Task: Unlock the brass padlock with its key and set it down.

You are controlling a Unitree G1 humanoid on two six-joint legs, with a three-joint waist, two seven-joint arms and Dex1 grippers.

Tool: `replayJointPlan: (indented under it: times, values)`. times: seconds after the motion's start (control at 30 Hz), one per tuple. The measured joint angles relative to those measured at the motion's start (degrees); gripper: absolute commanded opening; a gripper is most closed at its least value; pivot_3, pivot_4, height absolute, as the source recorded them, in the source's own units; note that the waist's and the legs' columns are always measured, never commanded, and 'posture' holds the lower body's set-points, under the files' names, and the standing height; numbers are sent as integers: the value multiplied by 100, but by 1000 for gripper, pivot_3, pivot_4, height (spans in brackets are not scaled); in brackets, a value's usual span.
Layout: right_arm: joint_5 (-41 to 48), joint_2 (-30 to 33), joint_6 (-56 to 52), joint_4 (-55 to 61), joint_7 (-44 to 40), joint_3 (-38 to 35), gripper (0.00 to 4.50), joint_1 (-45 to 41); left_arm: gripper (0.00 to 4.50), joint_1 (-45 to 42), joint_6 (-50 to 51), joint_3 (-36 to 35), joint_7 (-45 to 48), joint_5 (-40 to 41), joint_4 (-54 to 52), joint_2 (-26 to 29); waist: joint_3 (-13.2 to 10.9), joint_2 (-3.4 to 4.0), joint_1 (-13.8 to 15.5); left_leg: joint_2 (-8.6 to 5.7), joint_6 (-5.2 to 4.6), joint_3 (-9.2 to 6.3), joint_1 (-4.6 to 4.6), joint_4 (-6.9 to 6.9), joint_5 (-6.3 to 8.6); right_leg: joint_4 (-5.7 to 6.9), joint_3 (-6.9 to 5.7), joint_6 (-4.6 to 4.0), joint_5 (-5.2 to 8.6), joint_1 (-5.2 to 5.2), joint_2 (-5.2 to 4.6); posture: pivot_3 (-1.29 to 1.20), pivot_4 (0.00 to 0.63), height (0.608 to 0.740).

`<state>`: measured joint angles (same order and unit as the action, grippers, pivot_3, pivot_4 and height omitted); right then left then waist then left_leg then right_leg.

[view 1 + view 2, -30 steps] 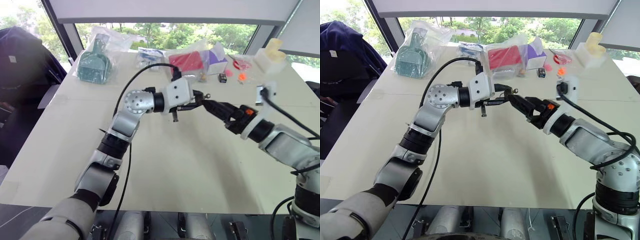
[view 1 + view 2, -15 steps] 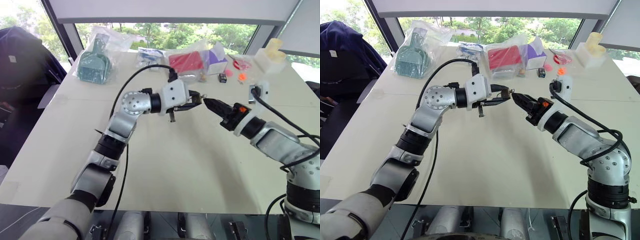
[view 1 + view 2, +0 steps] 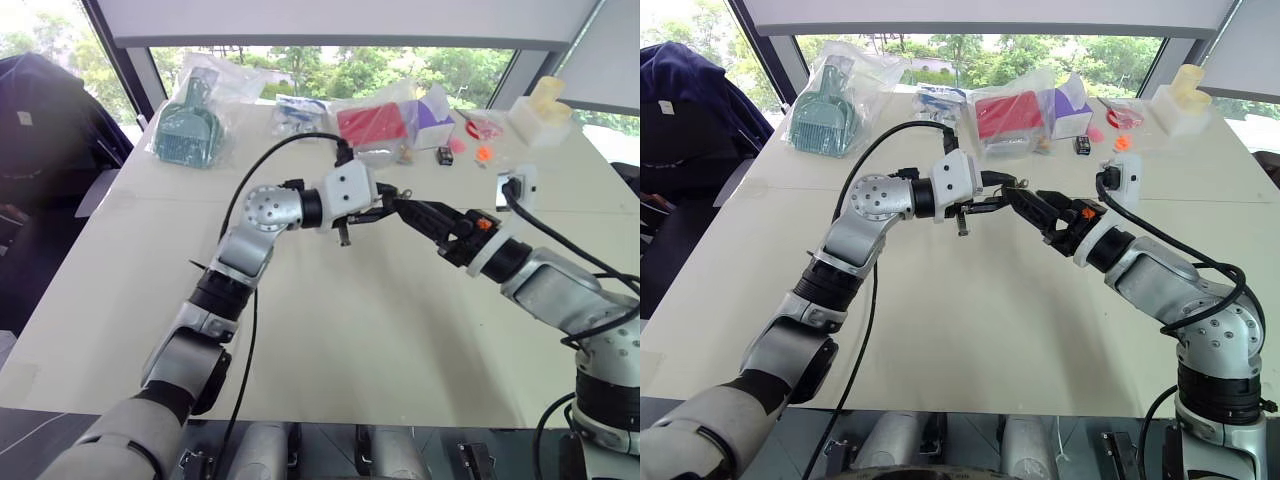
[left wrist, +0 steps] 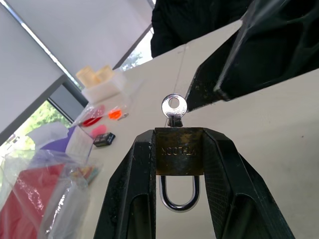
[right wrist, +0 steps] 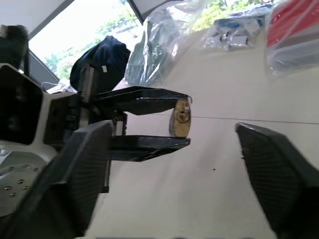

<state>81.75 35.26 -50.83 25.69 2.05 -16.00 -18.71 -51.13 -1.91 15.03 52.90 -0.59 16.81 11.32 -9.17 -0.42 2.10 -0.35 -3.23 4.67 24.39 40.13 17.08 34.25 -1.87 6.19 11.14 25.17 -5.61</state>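
Daylight from a wide window falls across a pale table (image 3: 330, 330), with trees showing green beyond the glass. Along the far edge, from about ten to two o'clock, lie a bagged green dustpan (image 3: 187, 125), a red item in clear plastic (image 3: 373, 122), a small black box (image 3: 445, 155) and a white tray holding pale yellow blocks (image 3: 540, 110). Above the middle of the table the left gripper (image 4: 179, 164) is clamped tight on the brass padlock (image 4: 179, 158), its two black fingers pressing the sides of the body; the silvery shackle (image 4: 178, 195) hangs back between the fingers toward the wrist, and the key (image 4: 173, 109) stands out of the lock's far face. In the head views the padlock sits at roughly twelve o'clock of the table's centre, held clear of the surface. The right gripper (image 5: 174, 164) comes in from the three o'clock side, its fingers spread wide on either side of the lock and key without closing on them; one black fingertip (image 4: 209, 92) hangs just beside the key's bow.
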Motion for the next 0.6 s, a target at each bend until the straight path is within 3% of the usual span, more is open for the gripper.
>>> replayJointPlan:
  times: [0.47, 0.57, 0.6]
  values:
    - [-240, -73, 133, -125, -135, 2, 3908, -154, 691, 133, 9, 154, 6, -2, -193, 28, 0, 0, 1, 0, 0, 0, 0, 1, 0, 0, 0, 0, 0, 0, 0, 0, 150, 740]
    - [-284, -139, 140, -131, -135, 7, 3163, -168, 691, 133, -22, 176, 3, -4, -203, 66, 0, 0, -2, 0, 0, 0, 0, 0, 0, 1, 0, 0, 0, 0, 0, 0, 150, 740]
    - [-295, -163, 139, -131, -134, 17, 2614, -169, 691, 132, -38, 186, -2, -5, -203, 79, 0, 0, -2, 0, 0, 0, 0, 0, 0, 1, 0, 0, 0, 0, 0, 0, 150, 740]
